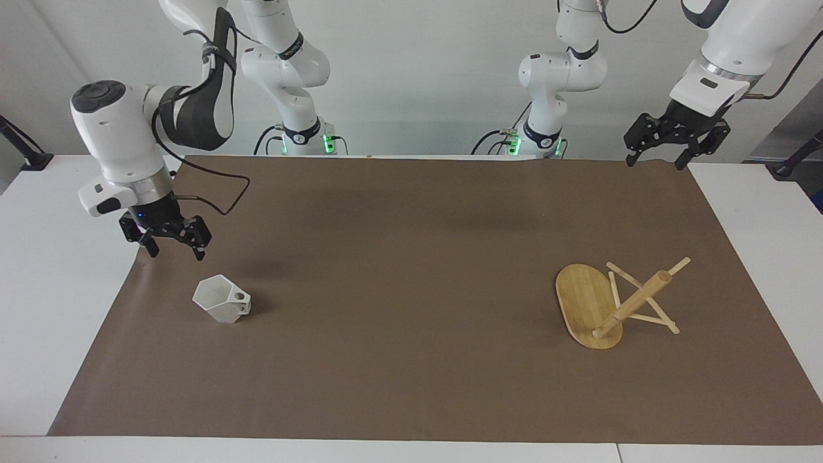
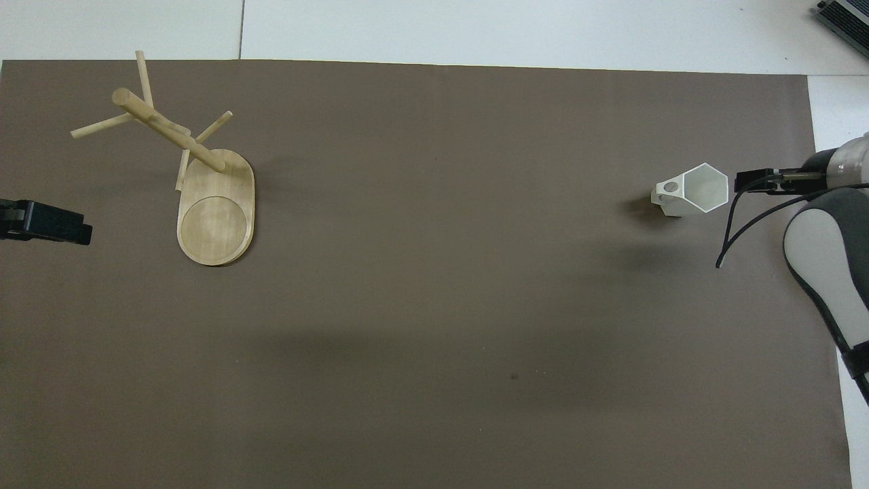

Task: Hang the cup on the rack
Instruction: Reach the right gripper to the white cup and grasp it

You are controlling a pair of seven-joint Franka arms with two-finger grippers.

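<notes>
The white faceted cup (image 1: 222,299) (image 2: 694,190) stands upright on the brown mat toward the right arm's end, its pierced handle turned toward the middle of the table. My right gripper (image 1: 176,253) (image 2: 753,182) hangs open and empty over the mat's edge, close beside the cup and not touching it. The bamboo rack (image 1: 617,302) (image 2: 204,176) stands on its oval base toward the left arm's end, pegs bare. My left gripper (image 1: 656,161) (image 2: 47,224) waits open and empty, raised over the mat's end beside the rack.
A brown mat (image 1: 411,289) covers most of the white table (image 1: 64,308). A black cable (image 1: 218,193) loops from the right wrist. A grey device (image 2: 845,17) shows at the table's corner farthest from the robots, at the right arm's end.
</notes>
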